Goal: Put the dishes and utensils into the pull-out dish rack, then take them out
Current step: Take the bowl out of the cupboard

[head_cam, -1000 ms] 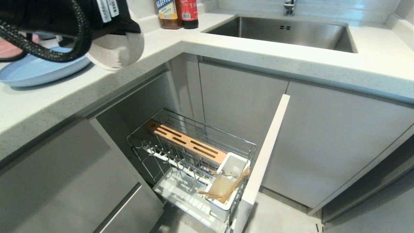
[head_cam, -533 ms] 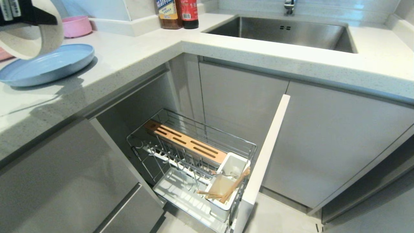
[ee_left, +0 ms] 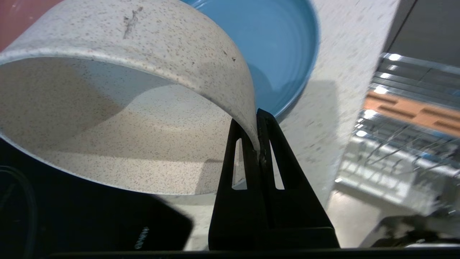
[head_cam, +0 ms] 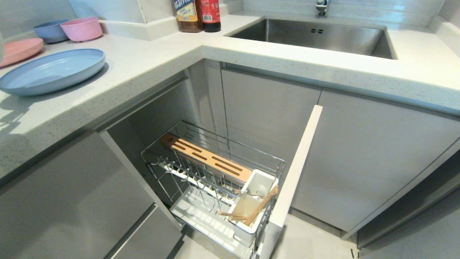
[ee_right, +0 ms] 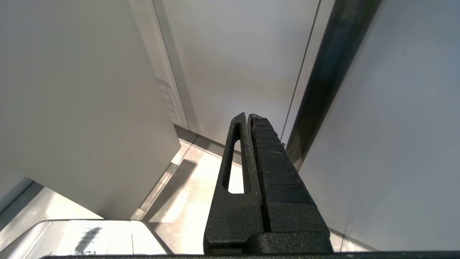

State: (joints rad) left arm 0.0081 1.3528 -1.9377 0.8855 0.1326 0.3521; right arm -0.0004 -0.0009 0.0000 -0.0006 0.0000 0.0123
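Left gripper (ee_left: 258, 144) clamped tight on rim of speckled off-white round bowl (ee_left: 118, 108), now swung out of head view; light-blue shallow plate (ee_left: 276, 54) just beyond it on worktop. Chrome wire pull-out rack (head_cam: 212, 169) well below, bowl moving away from it. Right gripper (ee_right: 249, 118) closed, empty.

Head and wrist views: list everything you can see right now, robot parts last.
speckled bowl: 1, off-white, held by its rim above the counter.
blue plate: 1, light blue, on the counter.
small bowls: 2, pink and blue, back of counter.
pink plate: 1, beside the blue plate.
bottles: 2, left of the sink.
dish rack: 1, chrome, pulled out.
utensil holder: 1, white, front of rack.
chopsticks: wooden, in the holder.
left gripper: jaws shut on the bowl's rim.
right gripper: jaws shut, by the cabinets.
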